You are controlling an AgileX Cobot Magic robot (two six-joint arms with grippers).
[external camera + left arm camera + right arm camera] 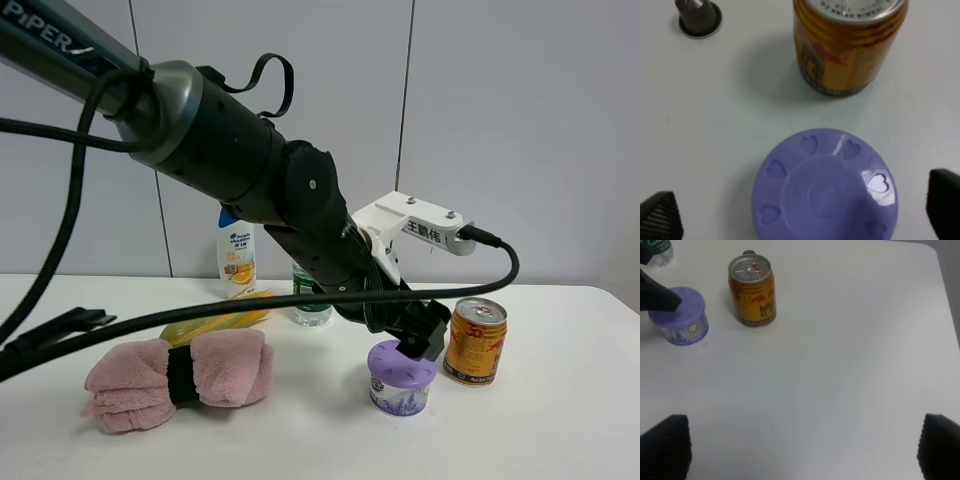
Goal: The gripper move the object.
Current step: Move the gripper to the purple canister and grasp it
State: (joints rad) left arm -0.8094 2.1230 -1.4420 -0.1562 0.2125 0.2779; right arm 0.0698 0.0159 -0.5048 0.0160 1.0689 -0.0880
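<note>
One object [402, 378]: a squat tub with a lavender lid is stood upright on the table [560, 430], just beside the drink can [475, 342] but not touching it.
Why so placed: the lid is uncovered and reachable from above, so a grasp across the sides is judged possible (the can's nearness leaves little room on that side).
Left gripper [424, 338]: it is poised just over the lid. The jaws are spread wide, one seen at each side of the lid in the wrist view, and nothing is clamped.
Left arm: it is stretched down from the upper left of the high view, with the wrist bent steeply toward the tub and a cable slung beneath.
Right gripper [802, 447]: it is held wide apart over bare table, well apart from the tub, with nothing between the fingers.
Step judged: closing on the tub is not yet done.
Farther out: a pink towel roll [180, 378] and a shampoo bottle [237, 255] are set well apart from the tub.
</note>
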